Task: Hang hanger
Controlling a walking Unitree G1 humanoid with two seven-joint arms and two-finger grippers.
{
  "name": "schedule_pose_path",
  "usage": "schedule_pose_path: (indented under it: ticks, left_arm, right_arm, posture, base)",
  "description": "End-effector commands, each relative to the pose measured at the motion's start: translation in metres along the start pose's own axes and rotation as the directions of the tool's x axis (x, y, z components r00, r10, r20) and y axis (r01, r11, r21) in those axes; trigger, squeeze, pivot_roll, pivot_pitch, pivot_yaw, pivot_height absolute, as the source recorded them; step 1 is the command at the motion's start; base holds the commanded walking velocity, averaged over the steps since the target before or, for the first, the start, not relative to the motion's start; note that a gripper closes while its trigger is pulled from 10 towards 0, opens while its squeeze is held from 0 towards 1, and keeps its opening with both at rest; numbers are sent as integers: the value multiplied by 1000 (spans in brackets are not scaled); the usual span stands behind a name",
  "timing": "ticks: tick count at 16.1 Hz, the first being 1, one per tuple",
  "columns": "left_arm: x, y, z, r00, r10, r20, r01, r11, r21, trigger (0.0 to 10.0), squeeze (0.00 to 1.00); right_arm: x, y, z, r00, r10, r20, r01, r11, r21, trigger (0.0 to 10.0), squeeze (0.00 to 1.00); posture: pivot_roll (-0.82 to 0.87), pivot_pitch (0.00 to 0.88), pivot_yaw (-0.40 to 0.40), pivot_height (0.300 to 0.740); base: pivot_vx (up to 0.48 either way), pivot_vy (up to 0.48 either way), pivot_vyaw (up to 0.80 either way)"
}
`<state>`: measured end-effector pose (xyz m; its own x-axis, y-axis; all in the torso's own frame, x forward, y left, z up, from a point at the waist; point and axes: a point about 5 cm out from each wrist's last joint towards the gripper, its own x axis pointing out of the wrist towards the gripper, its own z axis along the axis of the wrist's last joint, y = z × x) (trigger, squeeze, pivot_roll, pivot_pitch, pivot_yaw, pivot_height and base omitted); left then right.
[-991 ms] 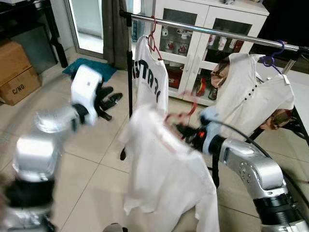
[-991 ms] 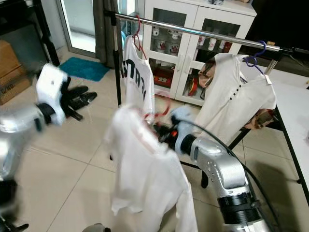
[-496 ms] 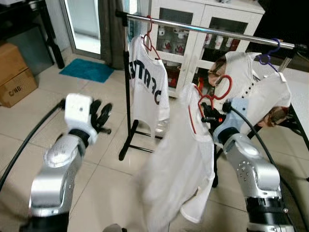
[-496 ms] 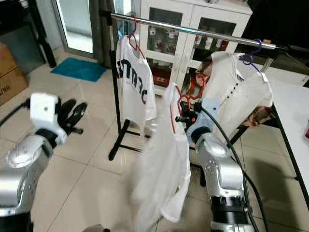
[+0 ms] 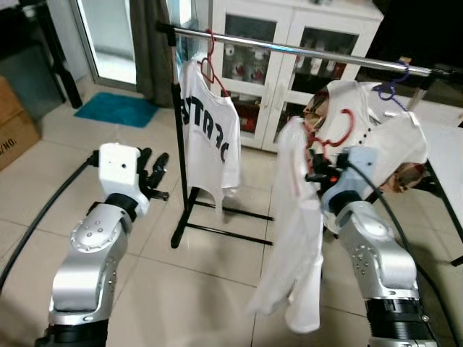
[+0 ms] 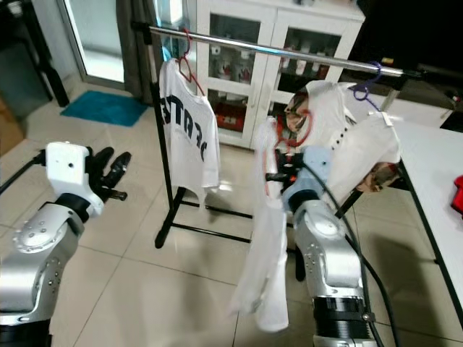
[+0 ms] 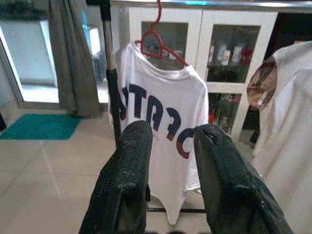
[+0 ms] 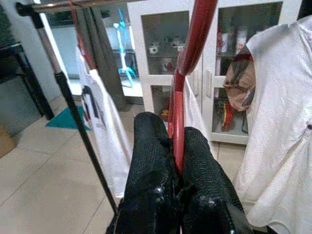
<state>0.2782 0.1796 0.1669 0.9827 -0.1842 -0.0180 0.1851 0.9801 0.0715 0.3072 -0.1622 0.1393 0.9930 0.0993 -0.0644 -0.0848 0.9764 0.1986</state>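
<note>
the right gripper (image 8: 178, 163), clamped on the red hanger (image 8: 187, 58), is lifting its shirt (image 5: 296, 238) nearer the rail (image 5: 304, 52), left gripper (image 7: 168, 151) waiting open.

You see a red hanger (image 8: 187, 58) carrying a plain white shirt (image 5: 293, 238), pinched by the black-fingered right gripper (image 8: 176, 161). On the silver rail (image 5: 304, 52) hangs a white T-shirt (image 5: 207, 134) with dark lettering, well apart from a purple hanger (image 5: 391, 81). A teal mat (image 5: 116, 110) lies on pale tiles (image 5: 210, 289).
</note>
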Motion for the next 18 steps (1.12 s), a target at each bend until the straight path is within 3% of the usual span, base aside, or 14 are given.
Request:
schedule_pose_path:
  ticks: [1, 4, 5, 12, 14, 18]
  left_arm:
    - [2, 0, 2, 1000, 1, 12, -1, 1000, 5, 10000, 0]
    - [4, -1, 2, 1000, -3, 17, 3, 1000, 4, 10000, 0]
    - [3, -3, 2, 1000, -5, 15, 4, 1000, 4, 10000, 0]
    - [7, -6, 3, 999, -26, 18, 26, 1000, 13, 10000, 0]
    - [7, -6, 3, 999, -33, 16, 33, 999, 16, 10000, 0]
    - [8, -9, 2, 999, -47, 11, 47, 999, 23, 10000, 0]
  right_arm:
    - [1, 2, 14, 998, 5, 62, -6, 1000, 6, 10000, 0]
    - [2, 3, 14, 998, -4, 70, 5, 1000, -10, 10000, 0]
    - [3, 3, 16, 998, 7, 69, -9, 1000, 26, 10000, 0]
    - [5, 9, 17, 996, 51, 78, -56, 996, 70, 10000, 0]
    - [5, 4, 16, 998, 17, 64, -19, 999, 30, 10000, 0]
    - [5, 7, 17, 996, 52, 72, -53, 998, 14, 10000, 0]
  posture:
    - [7, 0, -64, 710]
    - [-2, 0, -62, 710]
    - [-2, 0, -64, 710]
    - [1, 0, -64, 710]
    - [-2, 0, -63, 710]
    - [-3, 0, -64, 710]
  base:
    - [360, 0, 0]
    - [359, 0, 0]
    - [364, 0, 0]
    - [358, 0, -71]
    - [364, 0, -653]
    - [360, 0, 0]
